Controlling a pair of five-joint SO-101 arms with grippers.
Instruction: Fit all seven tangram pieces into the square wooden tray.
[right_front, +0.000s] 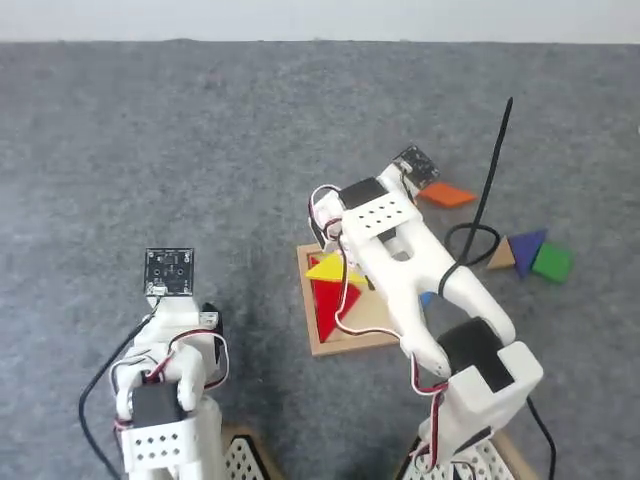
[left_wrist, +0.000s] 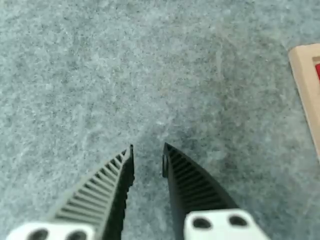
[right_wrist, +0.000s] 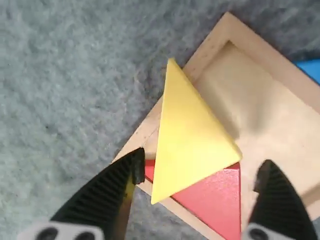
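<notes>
The yellow triangle (right_wrist: 192, 135) is lying askew at the upper-left part of the square wooden tray (right_front: 350, 345), one tip riding over the tray's rim and its far edge overlapping the red triangle (right_wrist: 220, 197), which is sitting flat inside the tray along its left side. The right gripper (right_wrist: 200, 167) is hovering directly over these two pieces with its fingers (right_wrist: 125, 180) spread wide to either side of the yellow triangle, gripping nothing. A blue piece (right_wrist: 310, 70) is peeking out just beyond the tray's far rim. In the high view, an orange parallelogram (right_front: 447, 194) is lying above and to the right of the tray, and further right a tan triangle (right_front: 500, 257), a purple triangle (right_front: 527, 250) and a green square (right_front: 552, 263) are clustering together on the grey bench (right_front: 200, 150). The left gripper (left_wrist: 147, 150) is hanging over bare bench at the lower left of the high view, well apart from the tray, its fingers parted only slightly and holding nothing.
</notes>
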